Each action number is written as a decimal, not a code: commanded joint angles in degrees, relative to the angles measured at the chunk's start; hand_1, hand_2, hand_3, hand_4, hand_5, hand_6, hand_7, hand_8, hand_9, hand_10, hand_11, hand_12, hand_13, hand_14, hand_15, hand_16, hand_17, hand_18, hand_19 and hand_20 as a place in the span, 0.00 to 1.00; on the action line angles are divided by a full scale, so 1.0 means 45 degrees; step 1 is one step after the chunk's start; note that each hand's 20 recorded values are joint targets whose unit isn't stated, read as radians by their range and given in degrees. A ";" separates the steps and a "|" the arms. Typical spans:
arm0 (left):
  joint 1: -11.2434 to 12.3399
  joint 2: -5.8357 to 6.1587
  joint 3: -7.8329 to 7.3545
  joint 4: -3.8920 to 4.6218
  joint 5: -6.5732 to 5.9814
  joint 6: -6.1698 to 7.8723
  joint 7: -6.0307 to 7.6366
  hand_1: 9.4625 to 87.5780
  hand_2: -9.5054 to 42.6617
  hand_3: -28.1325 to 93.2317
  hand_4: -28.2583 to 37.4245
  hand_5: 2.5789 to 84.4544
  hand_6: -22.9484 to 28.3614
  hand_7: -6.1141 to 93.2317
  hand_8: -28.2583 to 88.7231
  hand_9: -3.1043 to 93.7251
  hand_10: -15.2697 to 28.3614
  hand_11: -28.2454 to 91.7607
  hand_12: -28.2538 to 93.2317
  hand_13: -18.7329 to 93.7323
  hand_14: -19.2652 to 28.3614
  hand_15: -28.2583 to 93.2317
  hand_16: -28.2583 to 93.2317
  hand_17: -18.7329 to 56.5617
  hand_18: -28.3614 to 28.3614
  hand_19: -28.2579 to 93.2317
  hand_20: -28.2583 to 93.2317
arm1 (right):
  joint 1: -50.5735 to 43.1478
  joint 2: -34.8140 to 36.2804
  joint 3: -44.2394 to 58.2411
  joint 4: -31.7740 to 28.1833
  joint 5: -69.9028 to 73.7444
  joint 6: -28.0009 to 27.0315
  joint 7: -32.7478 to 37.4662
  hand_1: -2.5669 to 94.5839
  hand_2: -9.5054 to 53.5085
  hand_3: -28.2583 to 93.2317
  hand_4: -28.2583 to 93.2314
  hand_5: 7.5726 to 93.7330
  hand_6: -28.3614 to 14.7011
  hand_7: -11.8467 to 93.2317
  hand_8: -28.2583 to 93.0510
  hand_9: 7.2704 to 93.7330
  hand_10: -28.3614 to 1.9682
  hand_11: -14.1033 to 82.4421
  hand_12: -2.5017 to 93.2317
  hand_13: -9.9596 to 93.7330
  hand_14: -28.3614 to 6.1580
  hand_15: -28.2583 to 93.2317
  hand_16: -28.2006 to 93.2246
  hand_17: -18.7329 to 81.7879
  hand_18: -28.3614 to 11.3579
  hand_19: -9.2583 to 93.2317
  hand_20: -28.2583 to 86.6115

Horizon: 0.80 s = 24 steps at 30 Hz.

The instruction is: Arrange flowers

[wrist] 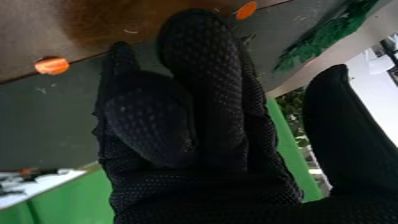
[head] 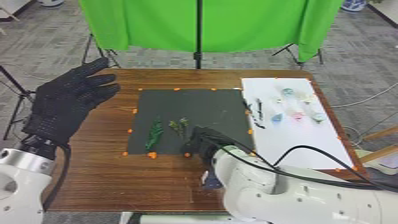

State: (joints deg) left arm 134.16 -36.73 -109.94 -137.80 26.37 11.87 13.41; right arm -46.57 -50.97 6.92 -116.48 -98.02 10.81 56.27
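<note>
The broad brown wooden table [head: 98, 185] has a smooth, lightly glossy surface. The rectangular dark grey mat [head: 173, 105] looks matt, the rectangular white sheet [head: 298, 132] smooth. The right hand [head: 204, 141] wears dotted, rough-textured black fabric; the bright green drape [head: 266, 30] is softly creased cloth.

2 views share the dark mat [head: 211, 104]: head looking down, right wrist close.

Lab-like room with green backdrop [head: 147, 25]
</note>
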 commanded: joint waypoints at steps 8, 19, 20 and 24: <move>0.1243 -0.0856 -0.0611 -0.0383 0.0005 0.0374 -0.0421 0.17 0.35 0.87 0.02 0.41 0.65 0.21 0.16 0.34 0.83 0.48 0.31 0.36 0.98 0.66 0.14 0.10 0.93 0.68 0.30 | -0.2643 0.1996 0.2979 -0.1665 -0.3286 0.1032 0.0581 0.24 0.33 0.83 0.07 0.77 0.55 0.22 0.14 1.00 0.47 0.48 0.19 0.95 0.48 0.73 0.37 0.57 0.05 0.99 0.18; 0.1539 -0.1289 -0.0636 -0.0519 0.0037 0.0459 -0.0454 0.16 0.35 0.87 0.00 0.41 0.65 0.21 0.16 0.34 0.83 0.48 0.31 0.36 0.99 0.66 0.14 0.10 0.93 0.68 0.30 | -0.4250 0.2703 0.5666 -0.0376 -0.3109 0.1502 0.1789 0.28 0.23 0.82 0.06 0.53 0.46 0.20 0.14 0.89 0.30 0.38 0.18 0.90 0.40 0.67 0.35 0.57 0.00 0.93 0.09; 0.1557 -0.1287 -0.0630 -0.0524 0.0045 0.0462 -0.0437 0.16 0.35 0.87 0.00 0.41 0.65 0.21 0.16 0.34 0.83 0.48 0.31 0.36 0.98 0.66 0.14 0.10 0.93 0.68 0.30 | -0.4032 0.2684 0.5536 -0.0157 -0.2982 0.1441 0.1848 0.28 0.23 0.82 0.06 0.53 0.46 0.20 0.14 0.89 0.30 0.38 0.18 0.90 0.40 0.67 0.35 0.57 0.00 0.94 0.09; 0.1304 -0.1247 -0.0428 -0.0478 0.0037 0.0450 -0.0514 0.16 0.35 0.87 0.00 0.41 0.65 0.21 0.16 0.34 0.83 0.48 0.31 0.36 0.98 0.66 0.14 0.10 0.93 0.68 0.30 | -0.3188 0.2466 0.5006 0.0829 -0.2622 0.0930 0.1984 0.28 0.20 0.82 0.06 0.50 0.45 0.20 0.14 0.88 0.30 0.39 0.18 0.91 0.41 0.68 0.35 0.58 0.00 0.95 0.08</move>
State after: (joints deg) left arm 139.75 -41.85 -112.95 -139.83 26.44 13.44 11.81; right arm -67.09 -40.02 32.99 -118.34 -111.46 17.56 63.89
